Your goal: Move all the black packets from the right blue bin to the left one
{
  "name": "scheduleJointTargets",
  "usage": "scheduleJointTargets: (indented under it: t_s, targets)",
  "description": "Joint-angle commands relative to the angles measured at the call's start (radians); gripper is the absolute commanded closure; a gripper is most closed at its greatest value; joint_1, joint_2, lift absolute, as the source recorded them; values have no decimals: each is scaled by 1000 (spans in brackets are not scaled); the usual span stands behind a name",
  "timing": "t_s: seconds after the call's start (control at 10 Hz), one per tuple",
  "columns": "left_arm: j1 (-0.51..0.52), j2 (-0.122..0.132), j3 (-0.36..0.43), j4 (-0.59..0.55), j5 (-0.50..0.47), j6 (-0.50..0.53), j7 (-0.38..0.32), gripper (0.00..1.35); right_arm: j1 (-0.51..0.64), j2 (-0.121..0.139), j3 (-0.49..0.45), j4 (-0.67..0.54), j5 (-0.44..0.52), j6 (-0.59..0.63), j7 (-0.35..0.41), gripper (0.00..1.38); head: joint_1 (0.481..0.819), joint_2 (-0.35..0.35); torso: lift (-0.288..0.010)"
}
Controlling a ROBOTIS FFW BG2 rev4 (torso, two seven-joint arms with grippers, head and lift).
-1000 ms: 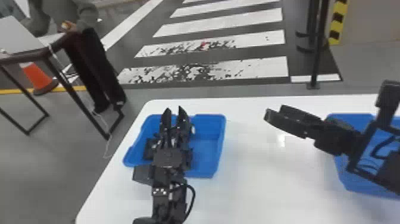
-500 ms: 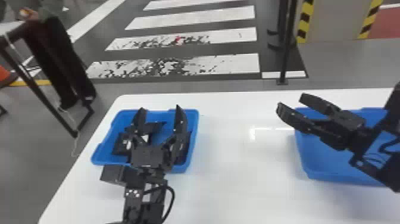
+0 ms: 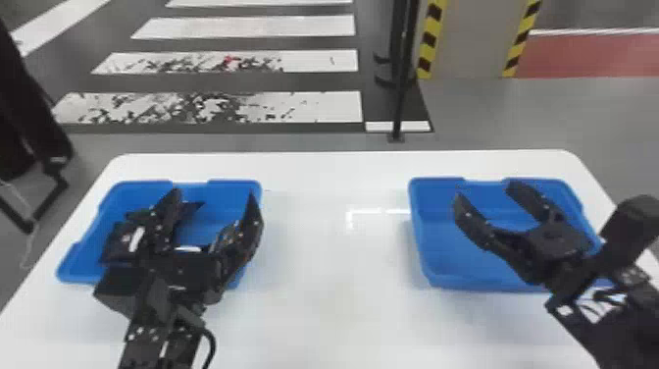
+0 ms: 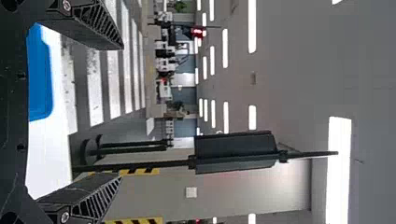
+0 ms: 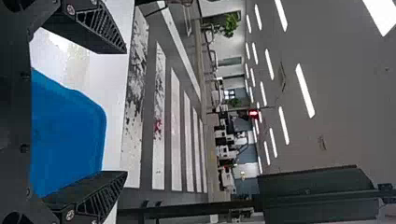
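Right claw (image 3: 485,190) hangs above the crosswise right bin (image 3: 443,245).

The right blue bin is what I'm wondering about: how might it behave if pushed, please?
The right blue bin would probably keep its shape, as its walls look moulded. Broad and low, it may slide rather than tip on the glossy table.

I make out no words or numbers. The only signs I can read are yellow-and-black warning stripes (image 3: 430,39) on the pale pillar (image 3: 473,44) and white crossing bars (image 3: 321,107) on the floor (image 3: 274,143) beyond my desk (image 3: 323,304).
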Motion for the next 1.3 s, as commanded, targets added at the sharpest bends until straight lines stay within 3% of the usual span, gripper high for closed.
scheduleJointTargets:
  t_s: [0.0, 0.3, 1.2]
  targets:
    - [25, 6, -16, -48, 23, 93, 16, 78, 39, 15, -1, -8, 31, -12, -13, 111, 695, 28, -168]
    - [77, 22, -58, -117, 107, 164, 112, 56, 83, 27, -1, -44, 43, -14, -59, 119, 695, 14, -168]
    - [84, 20, -50, -119, 119, 137, 115, 56, 76, 28, 9, -35, 55, -12, -65, 124, 695, 21, -168]
